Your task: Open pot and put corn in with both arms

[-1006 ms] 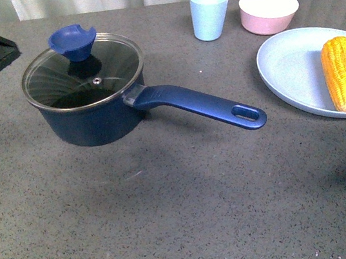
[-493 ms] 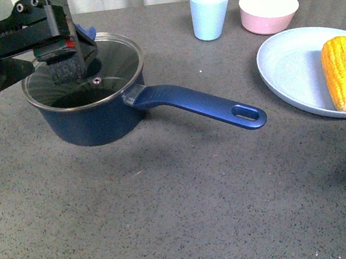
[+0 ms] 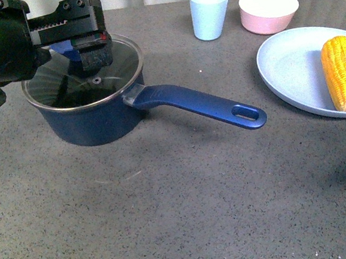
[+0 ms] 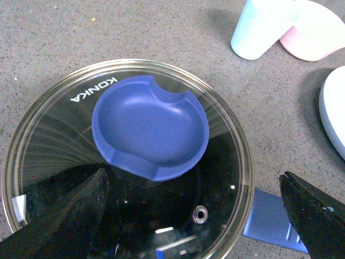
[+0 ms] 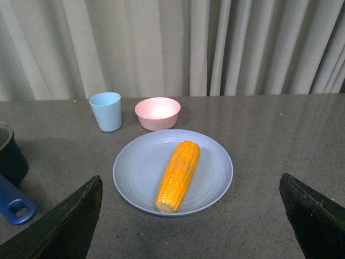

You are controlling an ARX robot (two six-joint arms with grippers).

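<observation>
Blue saucepan (image 3: 93, 118) sits left of centre on the counter (image 3: 183, 199), long handle angled toward the robot's right; glass lid (image 4: 226, 162) fully seated on the rim, so the pot is not opened yet.
Left pincer (image 4: 192, 175) is spread wide above the lid, fingers either side of the blue knob (image 4: 151, 129) with clear gaps; nothing gripped; green light lit on that arm.
Corn cob (image 3: 344, 74) lies on the pale blue plate (image 3: 288, 73) at the right edge, well apart from the pot; untouched.
Right pincer (image 5: 191, 178) also wide and empty, facing the plate from a distance; not visible in the front view.
My read: early stage, nothing done; left to do: close on knob, lift lid off, pick corn, drop it in.
Count: one saucepan, one lid, one corn cob, one plate, one light blue cup (image 3: 210, 12), one pink bowl (image 3: 269, 11), two pincers.
</observation>
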